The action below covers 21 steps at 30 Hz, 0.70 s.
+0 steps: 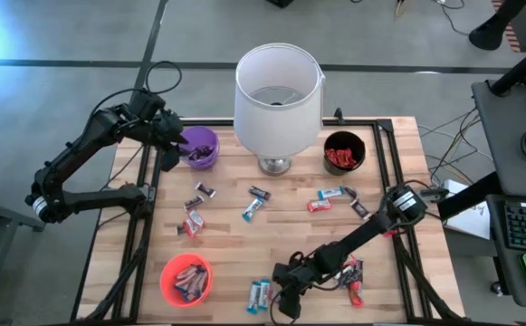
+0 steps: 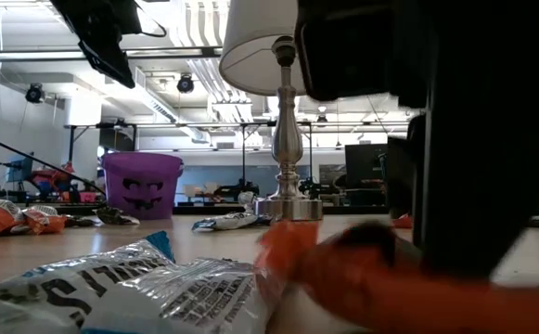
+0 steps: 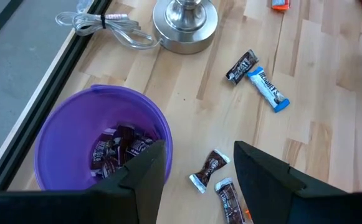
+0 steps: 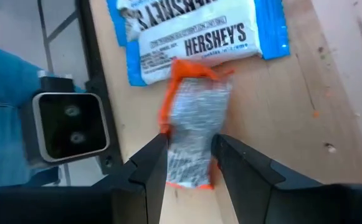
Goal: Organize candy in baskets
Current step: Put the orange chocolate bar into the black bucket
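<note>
From above we see the whole butcher-block worktop, with the white lamp at its far edge as our landmark: the purple basket to its left, the black basket to its right, the orange basket toward the near left. Loose candy lies scattered in front of the lamp. The right wrist view shows the right end effector clamped on a crinkled silver-and-orange wrapper, touching a glossy blue-and-white Hershey's bar. In the left wrist view, the left end effector hangs with fingers apart over the smooth round purple basket, dark wrapped bars inside.
</note>
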{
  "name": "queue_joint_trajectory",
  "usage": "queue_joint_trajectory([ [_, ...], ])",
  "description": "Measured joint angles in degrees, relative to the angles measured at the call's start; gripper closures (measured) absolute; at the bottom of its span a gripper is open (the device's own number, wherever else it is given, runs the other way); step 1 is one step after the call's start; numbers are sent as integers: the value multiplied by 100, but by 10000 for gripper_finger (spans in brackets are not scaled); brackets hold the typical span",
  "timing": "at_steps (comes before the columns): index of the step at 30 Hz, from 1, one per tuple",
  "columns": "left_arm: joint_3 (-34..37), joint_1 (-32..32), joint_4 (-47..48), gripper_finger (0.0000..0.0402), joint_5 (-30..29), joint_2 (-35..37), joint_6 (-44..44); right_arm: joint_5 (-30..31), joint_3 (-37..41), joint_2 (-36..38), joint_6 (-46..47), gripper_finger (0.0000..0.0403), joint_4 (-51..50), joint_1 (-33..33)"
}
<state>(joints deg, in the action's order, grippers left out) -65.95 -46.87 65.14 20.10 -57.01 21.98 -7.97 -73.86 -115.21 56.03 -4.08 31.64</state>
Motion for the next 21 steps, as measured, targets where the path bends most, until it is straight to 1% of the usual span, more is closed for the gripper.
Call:
queue_joint_trajectory([
  [4,0,0,0,230,-1,0,-32,48,-13,-88,116,268,3,0],
  [6,0,1,2,230,-1,0,-48,46,-13,-113,143,277,-23,-1],
  [9,0,0,3,230,0,0,-48,52,-22,-126,151,312,-173,-4],
  [12,0,0,5,230,-2,0,-48,45,-27,-128,150,367,-283,-4],
  [13,0,0,5,230,-2,0,-48,37,-26,-119,170,379,-299,-4],
  [16,0,0,7,230,-1,0,-48,35,-13,-44,331,387,-349,-4],
  [21,0,0,18,230,0,0,-48,98,24,259,575,390,-733,-2],
])
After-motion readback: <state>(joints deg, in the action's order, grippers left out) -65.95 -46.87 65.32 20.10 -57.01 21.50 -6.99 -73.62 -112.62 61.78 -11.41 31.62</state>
